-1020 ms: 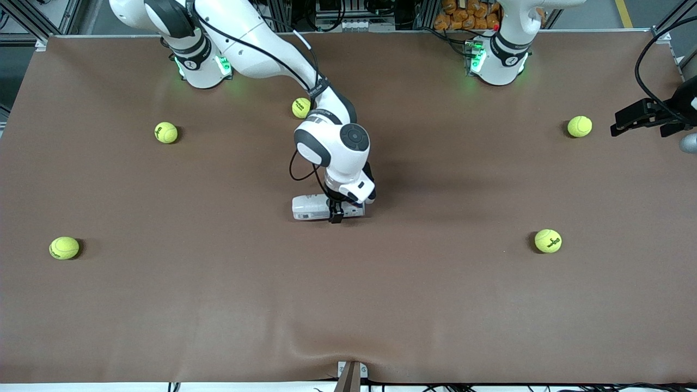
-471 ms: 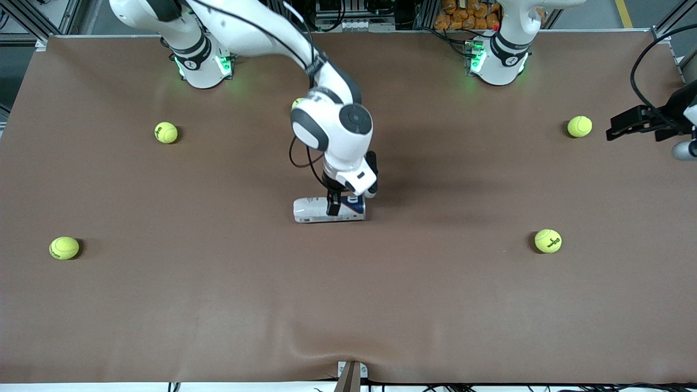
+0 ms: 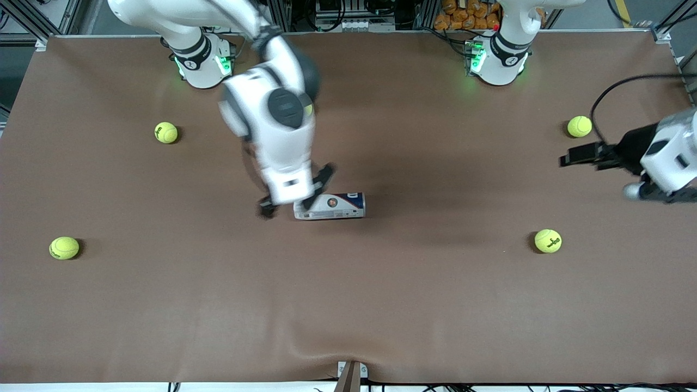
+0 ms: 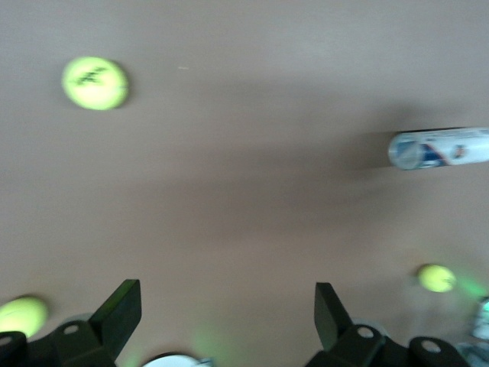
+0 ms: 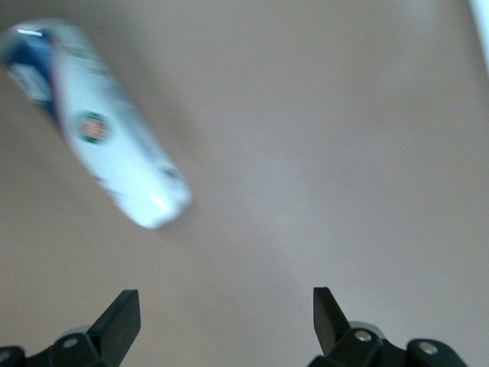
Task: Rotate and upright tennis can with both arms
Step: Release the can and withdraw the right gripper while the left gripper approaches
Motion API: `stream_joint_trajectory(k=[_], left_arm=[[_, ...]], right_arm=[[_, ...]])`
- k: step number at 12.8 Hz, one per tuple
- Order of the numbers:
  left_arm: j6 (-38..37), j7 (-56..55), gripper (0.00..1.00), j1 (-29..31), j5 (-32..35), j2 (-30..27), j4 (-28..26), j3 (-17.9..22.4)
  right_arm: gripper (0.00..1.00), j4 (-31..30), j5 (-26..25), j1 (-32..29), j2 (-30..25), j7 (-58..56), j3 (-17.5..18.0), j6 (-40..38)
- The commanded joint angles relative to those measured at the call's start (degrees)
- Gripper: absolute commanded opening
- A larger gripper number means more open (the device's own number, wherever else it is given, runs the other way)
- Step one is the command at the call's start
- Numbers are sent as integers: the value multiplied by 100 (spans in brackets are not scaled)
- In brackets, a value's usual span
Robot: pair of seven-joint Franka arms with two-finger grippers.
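The tennis can (image 3: 329,206), white and dark blue, lies on its side in the middle of the brown table, its length running along the table. My right gripper (image 3: 295,191) is open and empty, up over the can's end toward the right arm's end. In the right wrist view the can (image 5: 99,126) lies clear of the open gripper (image 5: 227,310). My left gripper (image 3: 569,158) is open and empty, up over the left arm's end of the table. The left wrist view shows the can (image 4: 439,149) far from the open gripper (image 4: 227,306).
Yellow-green tennis balls lie scattered: two toward the right arm's end (image 3: 166,132) (image 3: 64,247) and two toward the left arm's end (image 3: 579,126) (image 3: 548,240). The left wrist view shows balls too (image 4: 95,82) (image 4: 437,277). The brown table cover (image 3: 348,305) has a wrinkle at its front edge.
My right gripper has let go of the can, risen and swung toward the right arm's end. The can stays lying down. My left arm has moved in toward the middle.
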Motion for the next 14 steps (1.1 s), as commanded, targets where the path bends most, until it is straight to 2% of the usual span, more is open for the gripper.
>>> stream_joint_trajectory(k=[1, 2, 4, 7, 9, 10, 13, 14], left_arm=[[52, 13, 100, 120, -947, 573, 60, -35], [52, 31, 100, 102, -1160, 714, 60, -44], [69, 48, 100, 85, -1564, 934, 33, -44], [87, 110, 100, 93, -2126, 1276, 16, -53], [192, 434, 100, 58, -2741, 1523, -142, -61], [305, 566, 100, 15, -2874, 1550, -264, -70], [648, 1119, 100, -161, -2998, 1550, -677, -210], [797, 1330, 100, -162, -3077, 1550, -870, -333]], right_arm=[[100, -174, 678, -1382, -383, 167, 124, -47], [100, -174, 1039, -1936, -437, 141, 124, -117], [100, -174, 1314, -2676, -690, 88, 133, -756], [100, -244, 1306, -3187, -1428, 141, 115, -1443], [100, -410, 1376, -3513, -1850, 176, 124, -1576], [100, -559, 1533, -3540, -2087, 272, 28, -1681], [100, -596, 1623, -2866, -2406, 1227, -858, -2226], [100, -596, 1640, -2907, -2475, 1396, -834, -2244]])
